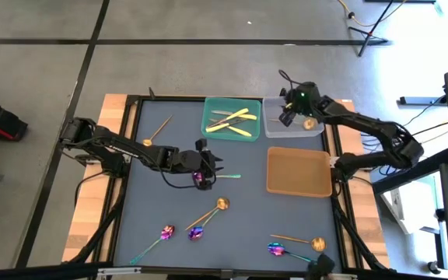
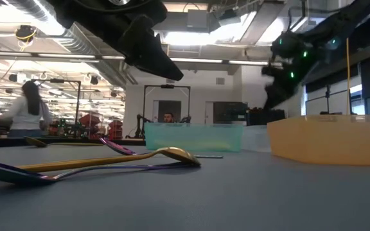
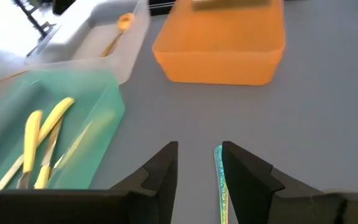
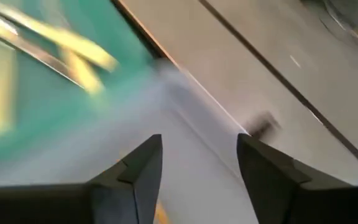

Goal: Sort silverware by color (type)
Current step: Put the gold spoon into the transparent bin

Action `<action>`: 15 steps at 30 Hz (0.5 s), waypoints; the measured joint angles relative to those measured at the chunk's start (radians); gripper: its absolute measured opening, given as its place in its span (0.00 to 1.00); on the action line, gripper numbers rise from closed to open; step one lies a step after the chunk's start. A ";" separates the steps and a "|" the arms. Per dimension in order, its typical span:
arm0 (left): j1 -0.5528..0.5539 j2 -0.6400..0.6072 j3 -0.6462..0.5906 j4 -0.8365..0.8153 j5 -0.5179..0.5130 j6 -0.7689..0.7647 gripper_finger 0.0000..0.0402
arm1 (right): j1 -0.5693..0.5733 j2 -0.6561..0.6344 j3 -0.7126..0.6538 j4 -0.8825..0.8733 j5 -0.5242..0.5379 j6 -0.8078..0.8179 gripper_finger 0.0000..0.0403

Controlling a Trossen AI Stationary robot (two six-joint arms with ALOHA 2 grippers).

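My left gripper (image 1: 206,169) is part open, well above the table's middle. Its fingers are well above the teal handle (image 3: 220,180) of an iridescent purple-blue spoon (image 1: 201,180) lying flat on the mat. My right gripper (image 1: 288,111) is open and empty above the grey tray (image 1: 274,128), where one copper-gold spoon (image 1: 308,123) lies. Pale yellow knives (image 1: 236,119) lie in the green tray (image 1: 211,109). Three more purple-blue spoons (image 1: 164,232) (image 1: 197,232) (image 1: 278,250) and three copper-gold spoons (image 1: 158,131) (image 1: 212,210) (image 1: 303,242) lie loose on the mat. My left gripper is well above the spoon's teal handle (image 3: 219,163), pointing along it and coming from the table's left. The handle lies well below the fingers (image 3: 244,174). Neither finger touches it. The spoon lies flat on the mat.
The orange tray (image 1: 298,171) sits right of the left gripper, below the grey tray. The raised black frame (image 1: 103,187) borders the dark mat. Open mat lies between the trays and the loose spoons near the front edge. People show in the room beyond, in the low view.
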 joint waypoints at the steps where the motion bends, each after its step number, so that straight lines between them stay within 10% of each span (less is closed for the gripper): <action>1: 0.004 0.000 0.000 0.000 -0.013 -0.022 0.30 | 0.017 -0.023 0.000 0.008 -0.044 0.012 0.49; 15: 0.186 -0.109 0.001 -0.179 -0.095 -0.216 0.42 | 0.386 -0.083 -0.132 0.497 -0.288 0.051 0.41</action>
